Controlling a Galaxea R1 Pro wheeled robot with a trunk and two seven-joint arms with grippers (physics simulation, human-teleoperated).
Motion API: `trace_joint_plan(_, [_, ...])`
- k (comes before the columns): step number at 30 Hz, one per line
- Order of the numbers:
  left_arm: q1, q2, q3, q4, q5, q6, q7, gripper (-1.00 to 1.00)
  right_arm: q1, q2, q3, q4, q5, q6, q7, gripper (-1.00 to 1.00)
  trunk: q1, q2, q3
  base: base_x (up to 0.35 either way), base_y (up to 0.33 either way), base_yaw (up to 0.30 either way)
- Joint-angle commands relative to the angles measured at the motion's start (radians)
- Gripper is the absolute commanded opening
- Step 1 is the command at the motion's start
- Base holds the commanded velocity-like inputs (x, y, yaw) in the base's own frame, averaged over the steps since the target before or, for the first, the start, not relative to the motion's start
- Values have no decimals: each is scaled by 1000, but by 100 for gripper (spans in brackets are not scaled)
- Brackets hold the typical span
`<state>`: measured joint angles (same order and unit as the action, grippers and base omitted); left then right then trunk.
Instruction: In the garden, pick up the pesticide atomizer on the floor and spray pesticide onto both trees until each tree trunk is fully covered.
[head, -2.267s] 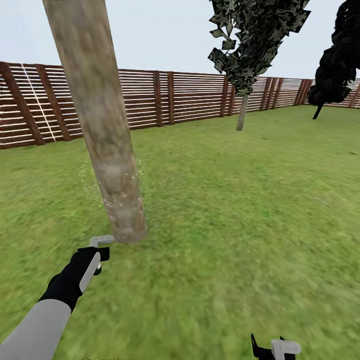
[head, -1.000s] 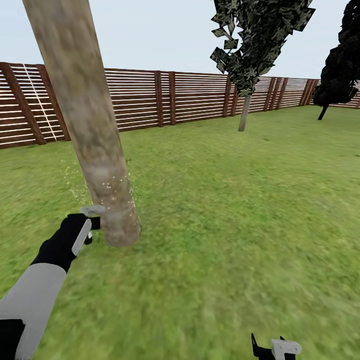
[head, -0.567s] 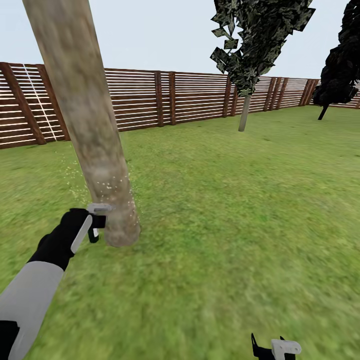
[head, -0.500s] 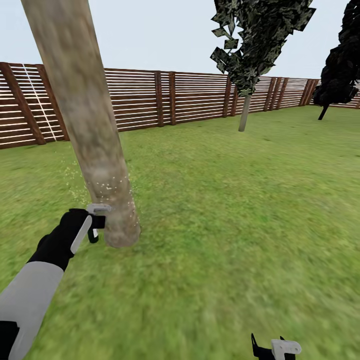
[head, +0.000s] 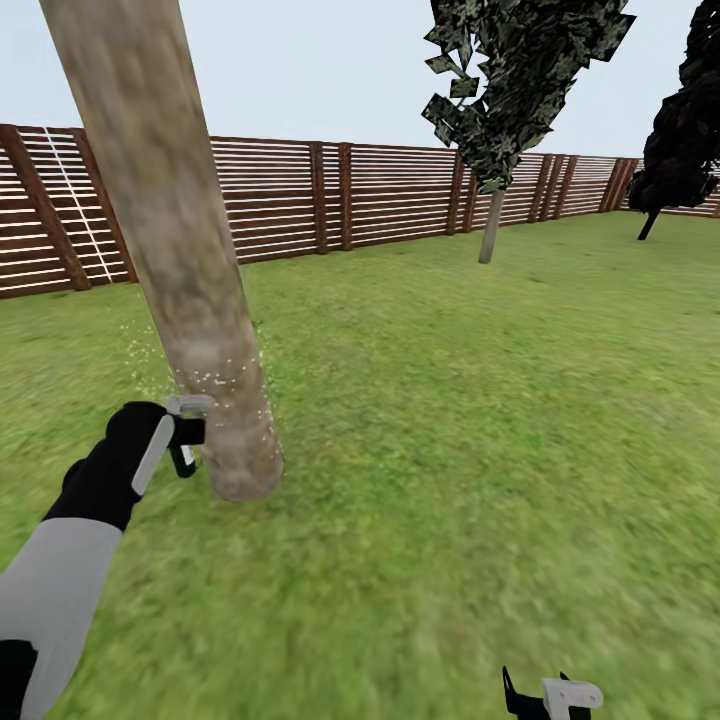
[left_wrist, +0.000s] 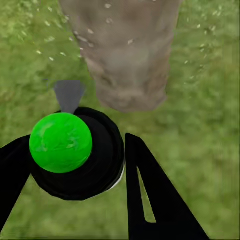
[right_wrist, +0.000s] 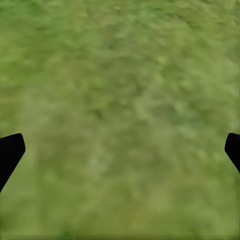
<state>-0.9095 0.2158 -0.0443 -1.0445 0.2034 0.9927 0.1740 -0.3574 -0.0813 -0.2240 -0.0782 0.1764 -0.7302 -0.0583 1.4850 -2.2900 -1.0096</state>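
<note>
In the head view a thick pale grey-beige tree trunk (head: 190, 260) leans up from the grass at the left. Pale spray specks float around its lower part. My left gripper (head: 183, 445) is shut on the pesticide atomizer (head: 189, 407), and the atomizer hangs just short of the trunk. The left wrist view shows the atomizer (left_wrist: 75, 155) end-on, black and round with a bright green dome, its grey nozzle toward the tree trunk (left_wrist: 125, 55). A second tree (head: 489, 225) stands by the fence. My right gripper (right_wrist: 120, 150) is open over bare grass.
A red-brown slatted fence (head: 350, 195) runs across the back of the lawn. A dark-leaved tree (head: 680, 120) stands at the far right. Grass (head: 480, 420) stretches between the near trunk and the far tree. My right gripper (head: 558, 695) shows at the bottom edge.
My left gripper has lifted the atomizer a little and moved it slightly left. Spray specks still hang around the bark. The right arm has not moved.
</note>
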Motion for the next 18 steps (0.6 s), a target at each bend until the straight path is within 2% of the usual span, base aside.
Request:
trace_joint_plan(1, [0,7,4,-4,-1,5,0,-100,0,0,0,0,0,0,0,100,0,0,0,0,0,0])
trace_joint_plan(3, [-22,63,13,-5,4,11,-2,-100,0,0,0,0,0,0,0,100,0,0,0,0,0,0])
trace_joint_plan(4, [-32,74,22,-5,8,13,-2,-100,0,0,0,0,0,0,0,100,0,0,0,0,0,0])
trace_joint_plan(5, [-39,76,27,-7,9,15,-2,-100,0,0,0,0,0,0,0,100,0,0,0,0,0,0])
trace_joint_plan(6, [-42,67,26,-15,10,16,-2,-100,0,0,0,0,0,0,0,100,0,0,0,0,0,0])
trace_joint_plan(8, [-45,7,12,-51,3,17,0,-100,0,0,0,0,0,0,0,100,0,0,0,0,0,0])
trace_joint_plan(10, [-57,-7,10,-77,2,19,1,-100,0,0,0,0,0,0,0,100,0,0,0,0,0,0])
trace_joint_plan(11, [-61,-4,11,-82,3,20,0,-100,0,0,0,0,0,0,0,100,0,0,0,0,0,0])
trace_joint_plan(12, [-68,12,16,-81,2,21,0,-100,0,0,0,0,0,0,0,100,0,0,0,0,0,0])
trace_joint_plan(14, [-76,59,21,-83,9,25,-1,-100,0,0,0,1,0,0,0,100,0,0,0,0,0,0])
trace_joint_plan(16, [-77,63,16,-89,10,28,-1,-100,0,0,0,0,0,0,0,100,0,0,0,0,0,0])
trace_joint_plan(18, [-77,42,4,-92,10,29,-1,-100,0,0,0,0,0,0,0,100,0,0,0,0,0,0])
